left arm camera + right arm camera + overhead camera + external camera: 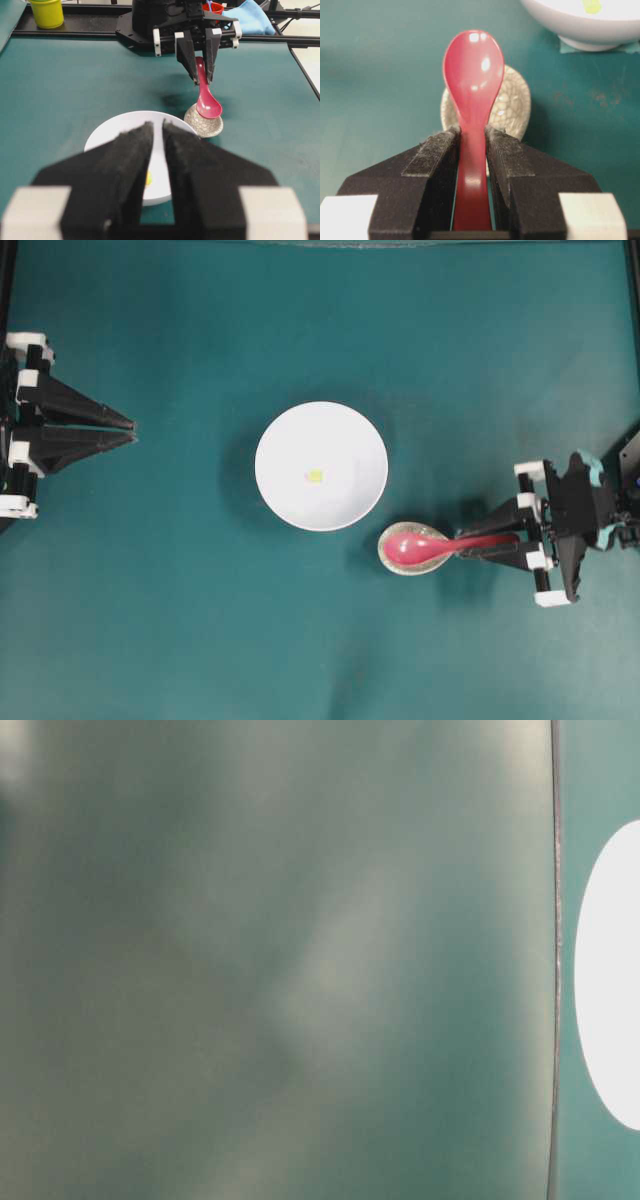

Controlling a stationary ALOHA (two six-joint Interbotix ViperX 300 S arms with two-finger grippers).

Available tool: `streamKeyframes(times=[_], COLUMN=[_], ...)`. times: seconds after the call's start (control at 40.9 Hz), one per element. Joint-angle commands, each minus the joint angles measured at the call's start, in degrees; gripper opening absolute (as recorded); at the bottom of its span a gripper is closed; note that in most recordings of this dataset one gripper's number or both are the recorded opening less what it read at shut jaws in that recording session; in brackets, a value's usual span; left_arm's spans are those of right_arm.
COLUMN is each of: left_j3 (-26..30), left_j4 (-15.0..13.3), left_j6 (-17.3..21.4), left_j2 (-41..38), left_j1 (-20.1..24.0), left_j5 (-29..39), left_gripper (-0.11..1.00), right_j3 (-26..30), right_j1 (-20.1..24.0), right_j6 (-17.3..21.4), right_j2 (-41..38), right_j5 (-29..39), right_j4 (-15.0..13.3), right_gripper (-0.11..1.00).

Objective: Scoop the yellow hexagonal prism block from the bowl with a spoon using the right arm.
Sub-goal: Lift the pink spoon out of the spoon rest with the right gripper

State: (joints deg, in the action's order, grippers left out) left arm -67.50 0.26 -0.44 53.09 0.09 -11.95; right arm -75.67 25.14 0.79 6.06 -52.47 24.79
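Right gripper [472, 145] clamps spoon [472, 80] above speckled dish [512, 102], beside bowl [580, 25].

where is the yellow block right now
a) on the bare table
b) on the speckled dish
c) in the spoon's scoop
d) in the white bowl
d: the yellow block lies inside the white bowl, while the spoon, held by its handle in the right gripper, carries nothing in its scoop over the speckled dish.
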Motion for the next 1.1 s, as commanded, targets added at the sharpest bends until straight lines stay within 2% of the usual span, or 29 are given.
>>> streamKeyframes(times=[0.0, 0.44, 0.733, 1.076], left_j3=[1.32, 1.32, 1.49, 1.58], left_j4=[0.09, 0.09, 0.18, 0.09], left_j6=[0.00, -0.09, 0.00, 0.09], left_j2=[-0.26, -0.18, 0.79, 1.93], left_j1=[0.09, 0.09, 0.09, 0.09], left_j5=[-0.53, -0.53, -0.44, -0.09], left_gripper=[0.16, 0.16, 0.16, 0.16], right_j3=[1.05, 3.16, 8.35, 17.14], right_j1=[-0.97, -6.15, -11.87, -20.74], right_j6=[0.09, -1.41, -6.24, -9.49], right_j2=[3.69, 17.14, 24.17, 23.99], right_j5=[2.55, 13.27, 28.92, 44.91], right_j4=[0.09, -0.09, -0.09, -0.35], right_gripper=[0.25, 0.25, 0.25, 0.25])
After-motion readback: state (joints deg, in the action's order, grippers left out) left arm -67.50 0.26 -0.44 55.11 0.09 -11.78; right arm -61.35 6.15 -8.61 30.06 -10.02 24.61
